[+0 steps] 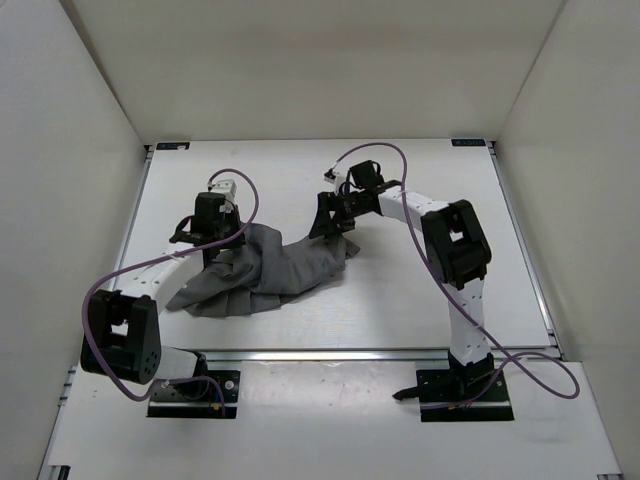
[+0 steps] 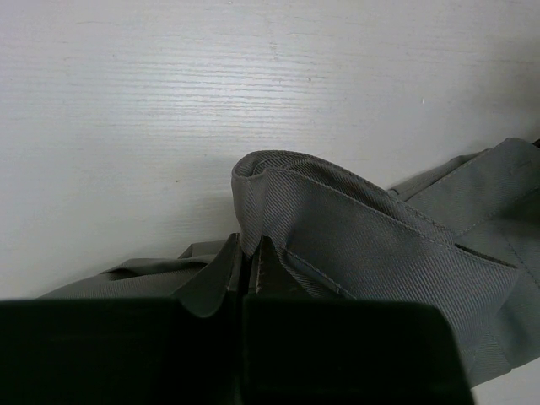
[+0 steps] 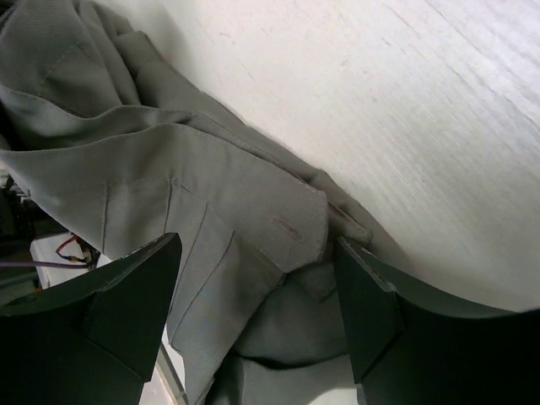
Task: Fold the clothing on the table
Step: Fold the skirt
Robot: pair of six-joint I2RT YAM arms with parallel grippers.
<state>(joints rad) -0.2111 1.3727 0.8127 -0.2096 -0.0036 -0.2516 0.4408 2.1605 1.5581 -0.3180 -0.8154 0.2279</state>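
The clothing [image 1: 275, 272], a grey pleated skirt, lies crumpled on the left side of the white table [image 1: 420, 290]. At its left end my left gripper [image 1: 220, 248] is shut on a fold of the fabric. The left wrist view shows that gripper [image 2: 248, 243] pinching a stitched hem of the skirt [image 2: 363, 236], which loops up over the fingertips. My right gripper [image 1: 331, 224] hovers at the skirt's right end. In the right wrist view it [image 3: 257, 245] stands open, with a waistband corner of the skirt [image 3: 278, 219] lying between the fingers, touching neither.
White upright walls [image 1: 90, 120] close in the table on three sides. Metal rails [image 1: 520, 250] run along its edges. Purple cables [image 1: 250, 205] loop off both arms. Bare table [image 3: 405, 126] lies beyond the skirt's right end.
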